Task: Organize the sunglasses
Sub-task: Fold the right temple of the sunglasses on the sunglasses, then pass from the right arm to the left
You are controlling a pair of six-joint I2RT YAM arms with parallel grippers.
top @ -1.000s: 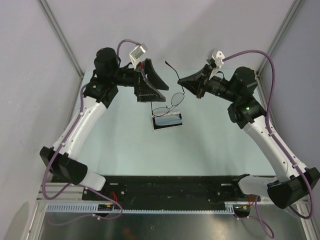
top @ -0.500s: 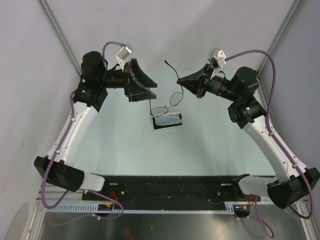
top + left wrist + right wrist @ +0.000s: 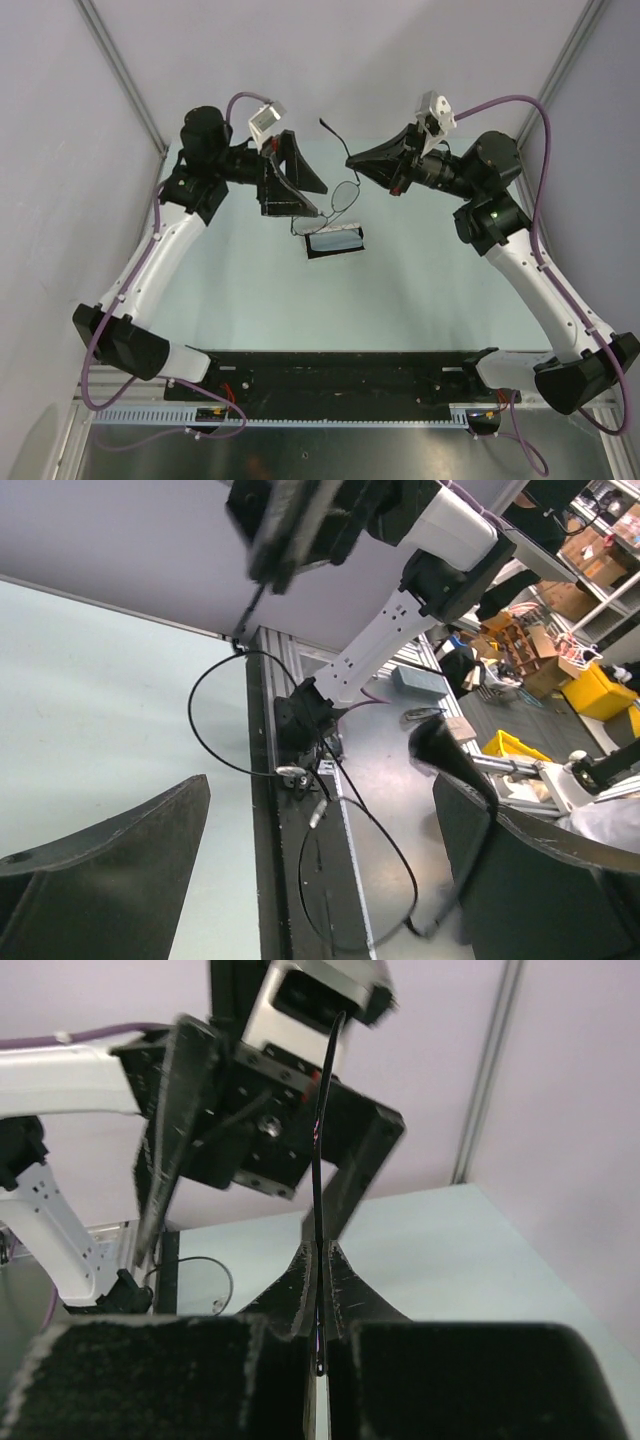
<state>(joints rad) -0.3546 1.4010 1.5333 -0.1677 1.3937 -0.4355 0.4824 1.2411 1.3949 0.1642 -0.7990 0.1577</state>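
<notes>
Right claw point(image 3: 352, 160) is pressed together on one temple point(image 3: 320, 1160) of the sunglasses point(image 3: 340, 197). They hang in the air over the open case point(image 3: 335, 243) on the desk point(image 3: 420, 300).

Left claw point(image 3: 312, 198) is spread wide just beside the frame and grips nothing. It is probably lined up to take or fold the free side while the right one steadies the pair.

The right wrist view and the top view confirm the pinch on the thin temple. The left wrist view shows both wire rims and the loose temple point(image 3: 445, 760) between its spread fingers point(image 3: 100, 850).
</notes>
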